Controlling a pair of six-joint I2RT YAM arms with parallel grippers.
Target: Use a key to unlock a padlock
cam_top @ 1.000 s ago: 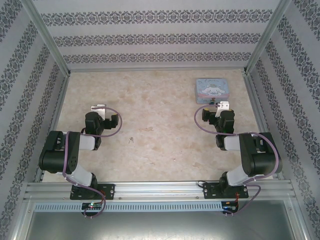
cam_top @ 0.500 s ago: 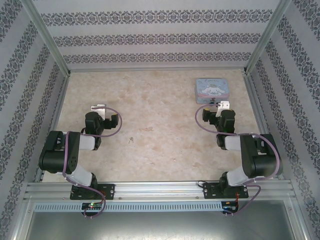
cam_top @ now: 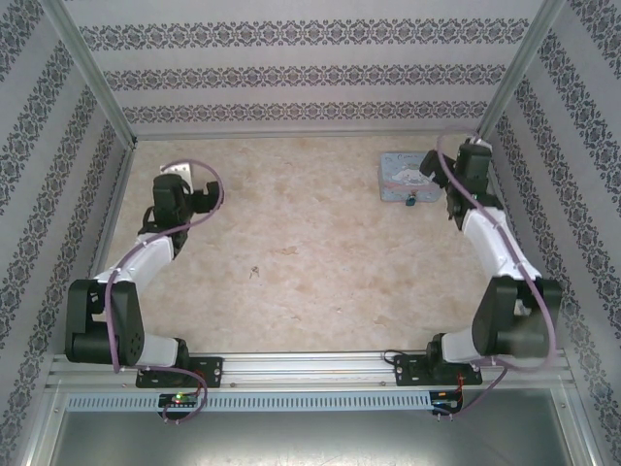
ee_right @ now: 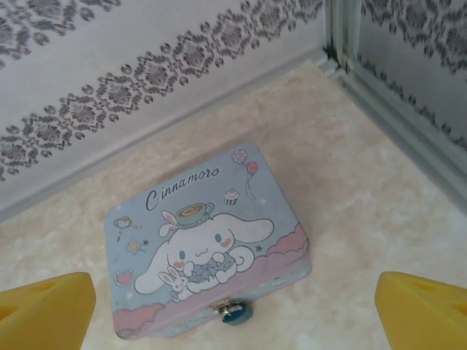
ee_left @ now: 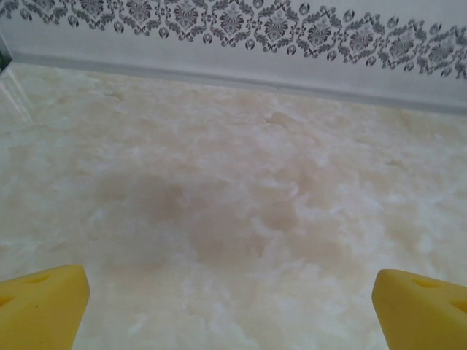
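A tiny dark teal padlock (ee_right: 236, 314) hangs from the silvery clasp on the front wall of a pale-blue cartoon tin (ee_right: 204, 233). In the top view the padlock (cam_top: 411, 201) is a small dark dot at the tin's (cam_top: 406, 173) near edge. My right gripper (ee_right: 233, 321) hovers above and in front of the tin, its yellow fingertips (ee_right: 45, 310) spread wide with nothing between them. From above, the right gripper (cam_top: 458, 180) sits just right of the tin. My left gripper (ee_left: 232, 310) is open over bare table at the far left (cam_top: 192, 194). What looks like the key is a small dark shape on the open table, left of centre.
Patterned walls enclose the marble-look table (cam_top: 291, 252) on three sides. A metal corner post (ee_right: 341, 33) and rail run close behind and right of the tin. Open floor lies between the two arms.
Both arms have stretched forward from their folded poses. The right gripper rose and moved to the tin's right side, uncovering the padlock. The left gripper moved toward the far left.
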